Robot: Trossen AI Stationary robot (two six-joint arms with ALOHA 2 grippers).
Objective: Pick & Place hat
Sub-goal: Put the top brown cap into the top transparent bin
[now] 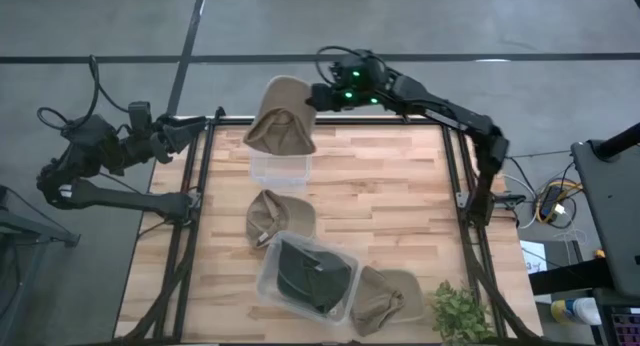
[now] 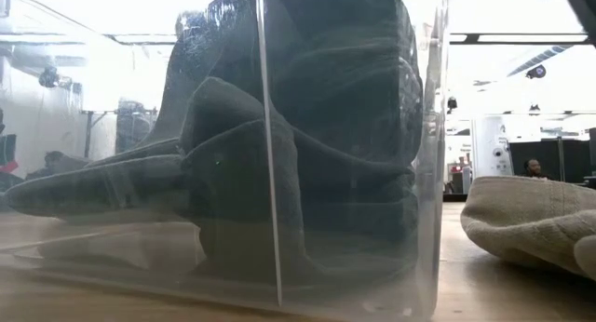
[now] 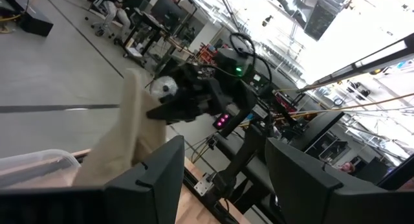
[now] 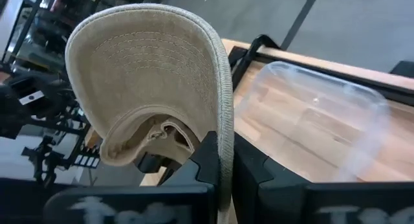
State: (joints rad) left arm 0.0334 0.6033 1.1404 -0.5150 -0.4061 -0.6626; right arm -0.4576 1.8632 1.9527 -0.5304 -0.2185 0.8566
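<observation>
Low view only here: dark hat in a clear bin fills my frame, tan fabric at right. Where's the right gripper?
Observer: The right gripper is at the table's far edge, shut on a tan cap by its brim.
Operator: Over anything?
Observer: Yes, the cap hangs over an empty clear bin.
Operator: Left arm?
Observer: The left gripper waits off the table's far left corner, open.
Operator: Other hats out?
Observer: One more tan cap lies mid-table, beyond your dark hat.
</observation>
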